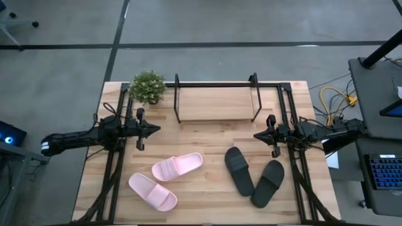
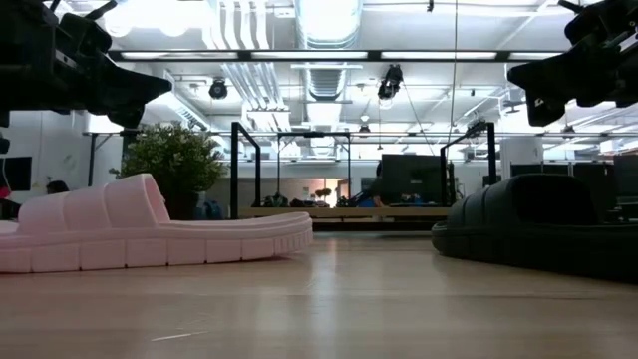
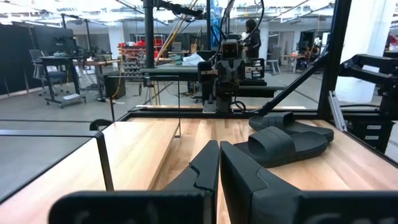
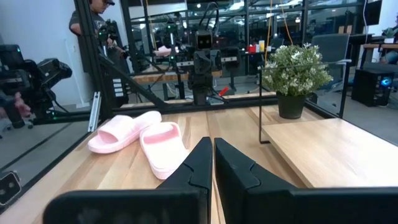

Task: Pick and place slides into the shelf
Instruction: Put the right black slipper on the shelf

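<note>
Two pale pink slides (image 1: 178,167) (image 1: 152,191) lie soles down on the table's near left part, and two black slides (image 1: 239,170) (image 1: 268,182) on its near right part. The shelf (image 1: 217,104), a black tube rack with a light wooden board, stands at the far middle. My left gripper (image 1: 157,129) hovers shut at the table's left side, pointing level toward the right. My right gripper (image 1: 256,135) hovers shut at the right side, pointing level toward the left. Both hold nothing. The right wrist view shows the pink slides (image 4: 142,135), the left wrist view the black ones (image 3: 287,137).
A small potted plant (image 1: 147,86) stands at the far left corner beside the shelf. Black frame rails (image 1: 113,163) (image 1: 300,169) run along the table's left and right sides. Bare wood lies between the shelf and the slides. A person (image 4: 93,25) stands beyond the table.
</note>
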Robot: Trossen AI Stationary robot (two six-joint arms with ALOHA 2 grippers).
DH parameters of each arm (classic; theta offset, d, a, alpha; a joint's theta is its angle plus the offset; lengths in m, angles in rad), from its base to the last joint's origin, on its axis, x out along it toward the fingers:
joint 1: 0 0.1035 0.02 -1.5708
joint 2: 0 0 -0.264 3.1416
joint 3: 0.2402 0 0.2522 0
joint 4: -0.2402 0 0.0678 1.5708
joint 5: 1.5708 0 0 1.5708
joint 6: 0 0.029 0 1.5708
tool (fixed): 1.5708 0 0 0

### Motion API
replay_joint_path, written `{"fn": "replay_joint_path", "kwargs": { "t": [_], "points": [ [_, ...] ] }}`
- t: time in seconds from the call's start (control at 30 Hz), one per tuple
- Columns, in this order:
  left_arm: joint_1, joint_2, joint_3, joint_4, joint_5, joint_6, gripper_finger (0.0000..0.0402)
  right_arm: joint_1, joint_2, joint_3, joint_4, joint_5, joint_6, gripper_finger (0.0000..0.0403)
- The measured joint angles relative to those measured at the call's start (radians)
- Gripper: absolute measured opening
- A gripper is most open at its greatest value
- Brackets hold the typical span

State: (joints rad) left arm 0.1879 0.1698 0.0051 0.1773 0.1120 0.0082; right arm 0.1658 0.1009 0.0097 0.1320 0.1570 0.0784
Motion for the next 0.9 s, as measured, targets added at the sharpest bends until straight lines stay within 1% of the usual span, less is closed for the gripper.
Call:
{"fn": "replay_joint_path", "kwargs": {
  "t": [0.13, 0.4, 0.5, 0.57, 0.6, 0.67, 0.77, 0.83, 0.9],
  "points": [
    [0.000, 0.000, 0.000, 0.007, -0.013, -0.001, 0.0000, 0.000, 0.000, 0.000, 0.043, 0.000, 0.000, 0.0009],
    [0.000, 0.000, 0.000, 0.010, -0.016, 0.003, 0.0000, 0.000, 0.000, 0.000, 0.071, 0.000, -0.030, 0.0009],
    [0.000, 0.005, 0.000, 0.060, -0.072, -0.017, 0.0000, -0.001, 0.001, 0.000, 0.108, 0.008, 0.049, 0.0009],
    [0.000, 0.006, 0.000, 0.111, -0.100, -0.064, 0.0000, 0.000, 0.000, 0.000, 0.169, 0.059, 0.166, 0.0009],
    [0.000, 0.006, 0.000, 0.141, -0.121, -0.095, 0.0000, -0.001, 0.000, 0.000, 0.205, 0.110, 0.228, 0.0009],
    [0.000, 0.007, 0.000, 0.198, -0.168, -0.209, 0.0000, -0.002, 0.000, 0.000, 0.259, 0.195, 0.315, 0.0009],
    [0.000, 0.006, 0.000, 0.295, -0.234, -0.363, 0.0000, -0.001, 0.001, 0.000, 0.306, 0.214, 0.364, 0.0009],
    [0.000, 0.015, 0.004, 0.367, -0.267, -0.409, 0.0000, -0.001, 0.001, 0.000, 0.354, 0.214, 0.390, 0.0010],
    [0.000, 0.032, 0.011, 0.417, -0.284, -0.418, 0.0000, -0.001, 0.000, 0.000, 0.408, 0.213, 0.393, 0.0018]
  ]
}}
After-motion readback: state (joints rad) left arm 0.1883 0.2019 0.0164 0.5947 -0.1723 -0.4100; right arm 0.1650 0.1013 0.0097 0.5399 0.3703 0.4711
